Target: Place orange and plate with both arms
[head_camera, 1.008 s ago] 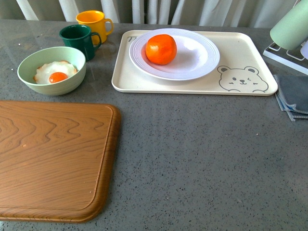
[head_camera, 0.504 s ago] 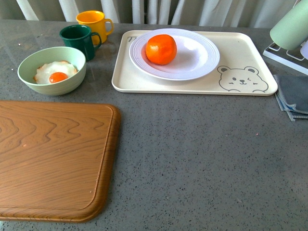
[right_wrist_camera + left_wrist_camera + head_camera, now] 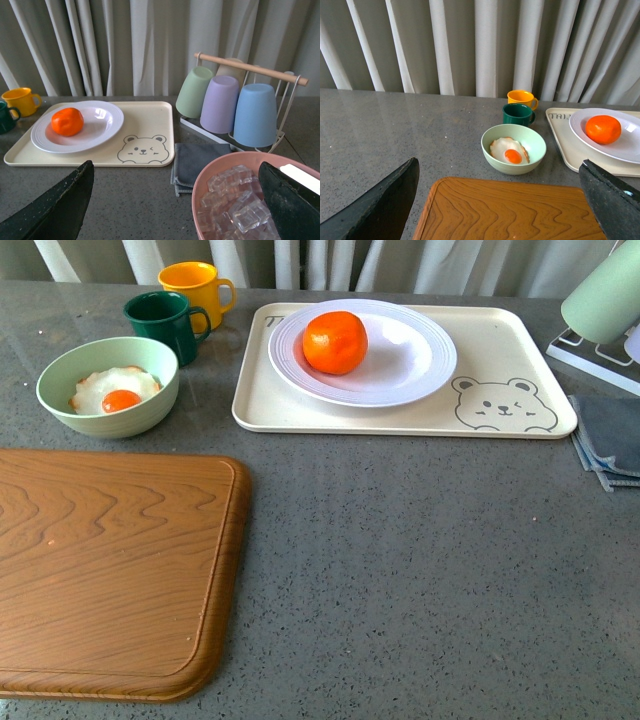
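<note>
Both claws, left (image 3: 495, 200) and right (image 3: 175, 200), gape wide, holding nothing. Glossy, lumpy orange (image 3: 335, 341) sits in the ribbed white plate (image 3: 425, 360) on a cream tray (image 3: 500, 350) near the surface's (image 3: 420, 570) far edge.

A wooden cutting board (image 3: 110, 570) fills the lower left of the front view. Above it sits a pale green bowl (image 3: 108, 386) holding a fried egg (image 3: 115, 391). Further up stand a dark green mug (image 3: 165, 323) and a yellow mug (image 3: 196, 288), close together. A cream bear tray (image 3: 500, 380) lies upper centre. A grey folded cloth (image 3: 608, 440) lies at the right edge. The right wrist view shows a rack of upturned cups (image 3: 235, 102) and a pink bowl of ice cubes (image 3: 240, 205).
</note>
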Available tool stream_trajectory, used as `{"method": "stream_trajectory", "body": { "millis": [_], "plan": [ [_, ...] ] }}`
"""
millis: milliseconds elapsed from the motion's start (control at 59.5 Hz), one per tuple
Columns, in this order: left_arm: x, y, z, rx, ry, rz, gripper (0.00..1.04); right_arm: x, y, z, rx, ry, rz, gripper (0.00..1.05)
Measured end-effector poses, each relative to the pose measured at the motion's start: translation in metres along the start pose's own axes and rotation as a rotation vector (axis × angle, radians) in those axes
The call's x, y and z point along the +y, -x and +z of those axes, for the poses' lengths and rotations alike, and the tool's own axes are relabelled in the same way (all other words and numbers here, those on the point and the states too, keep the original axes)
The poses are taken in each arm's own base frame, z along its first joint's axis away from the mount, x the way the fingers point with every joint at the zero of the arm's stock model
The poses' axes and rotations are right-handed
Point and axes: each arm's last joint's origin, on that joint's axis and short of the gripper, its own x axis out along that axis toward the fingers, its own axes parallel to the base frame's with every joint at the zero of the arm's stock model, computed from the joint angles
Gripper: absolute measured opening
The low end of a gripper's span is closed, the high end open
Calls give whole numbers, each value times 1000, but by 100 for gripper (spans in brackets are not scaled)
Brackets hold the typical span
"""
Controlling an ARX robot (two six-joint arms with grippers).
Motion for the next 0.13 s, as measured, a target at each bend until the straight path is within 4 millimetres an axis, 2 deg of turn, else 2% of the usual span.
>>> {"method": "stream_trajectory", "body": {
  "millis": [134],
  "plan": [
    [0, 0, 0, 0, 0, 0, 96, 0, 0, 0, 0, 0, 0, 96]
  ]
}}
